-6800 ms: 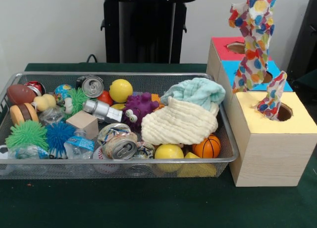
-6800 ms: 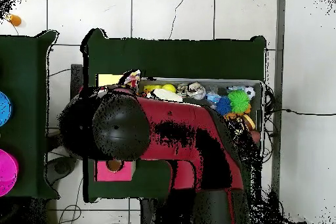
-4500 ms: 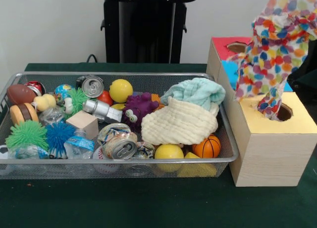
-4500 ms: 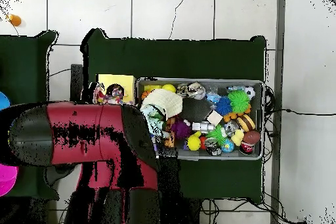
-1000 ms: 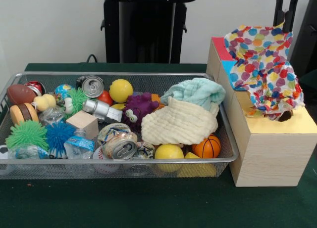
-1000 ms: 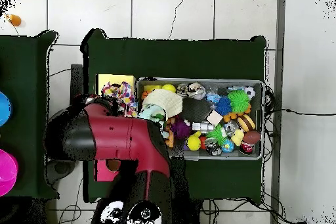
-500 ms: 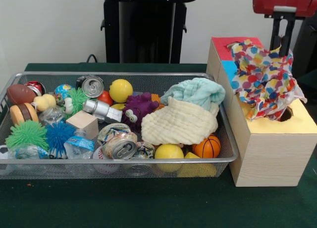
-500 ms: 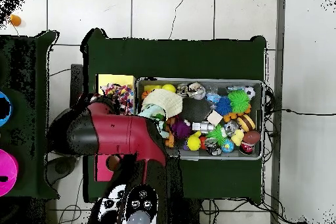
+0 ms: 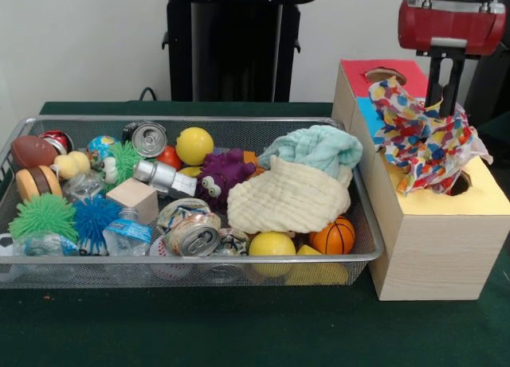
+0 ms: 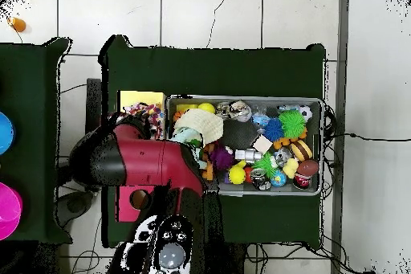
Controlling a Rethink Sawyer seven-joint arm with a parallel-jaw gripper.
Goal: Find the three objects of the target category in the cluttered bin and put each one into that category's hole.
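One spotted cloth (image 9: 418, 140) heaped over yellow-surround hole (image 9: 460, 183), bunched, no clear long axis. End effector (image 9: 444, 84) above it, fingers closed, gripping nothing; contact with cloth unclear.

No writing, label, brand, number or sign can be read in either view. The water bottle (image 9: 126, 233) in the bin (image 9: 209, 259) carries a blue label, and the cans (image 9: 194, 234) have printed sides, but the print on them is too small to make out.
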